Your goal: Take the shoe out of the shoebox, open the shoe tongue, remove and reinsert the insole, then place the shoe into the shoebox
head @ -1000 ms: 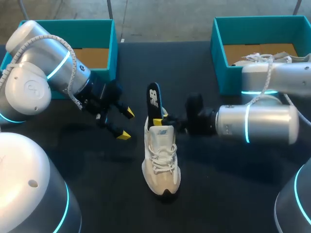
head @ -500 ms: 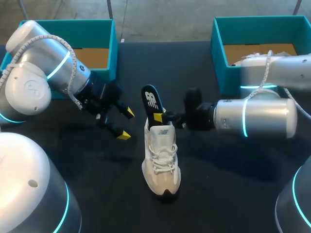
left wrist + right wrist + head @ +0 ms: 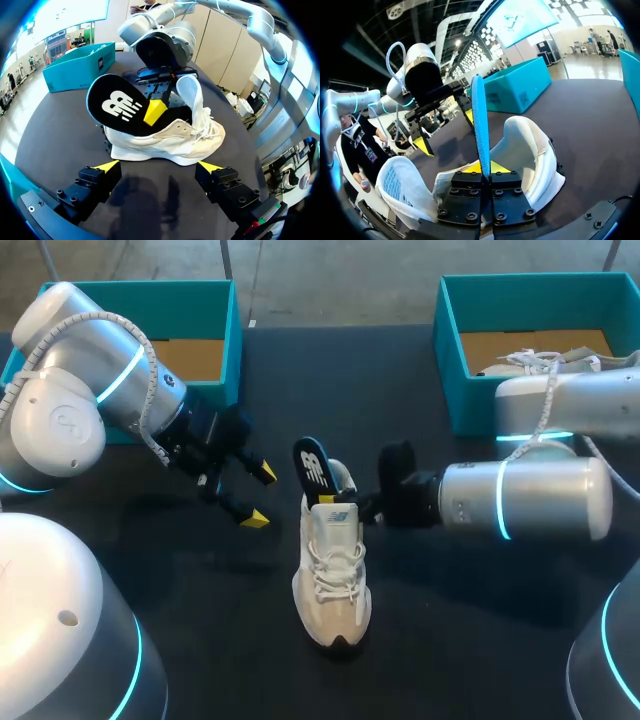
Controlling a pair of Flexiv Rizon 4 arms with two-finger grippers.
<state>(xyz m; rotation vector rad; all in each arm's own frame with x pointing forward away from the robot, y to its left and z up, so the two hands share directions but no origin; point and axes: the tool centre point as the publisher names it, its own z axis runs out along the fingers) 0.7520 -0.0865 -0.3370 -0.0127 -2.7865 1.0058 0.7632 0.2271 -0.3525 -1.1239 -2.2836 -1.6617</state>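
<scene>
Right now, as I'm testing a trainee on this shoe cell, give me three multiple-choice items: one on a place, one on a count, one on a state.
1. Where is the insole? A flat on the table; B sticking up out of the shoe; C in a box.
2. How many teal shoeboxes are there? A two; B one; C three.
3. The left jaws are: A shut on the shoe; B shut on the insole; C open.
Key: B, the right jaws pinch it in the shoe's opening; A, one at each far corner; C, yellow tips apart, nothing between.
</scene>
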